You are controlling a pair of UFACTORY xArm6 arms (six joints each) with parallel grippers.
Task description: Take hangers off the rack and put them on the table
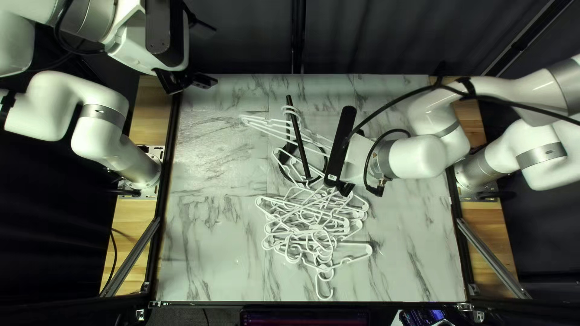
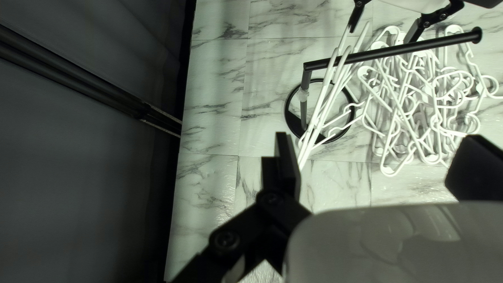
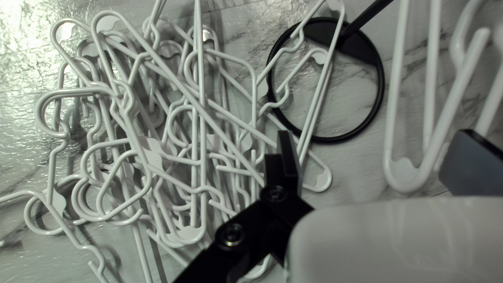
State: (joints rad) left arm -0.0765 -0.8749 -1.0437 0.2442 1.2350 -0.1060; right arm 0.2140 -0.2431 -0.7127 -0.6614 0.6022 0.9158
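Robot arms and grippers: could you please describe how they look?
My left arm and right arm are white, with smooth rounded segments and silvery-grey rings. Black cables run along them. The right arm has a small yellowish marking near its wrist. The left gripper and right gripper each have two black fingers on black links.

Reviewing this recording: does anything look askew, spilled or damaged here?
The white hangers on the table lie in a tangled heap, crossing at many angles instead of stacked neatly; one hook juts toward the near edge. The rack stands upright, and no breakage shows.
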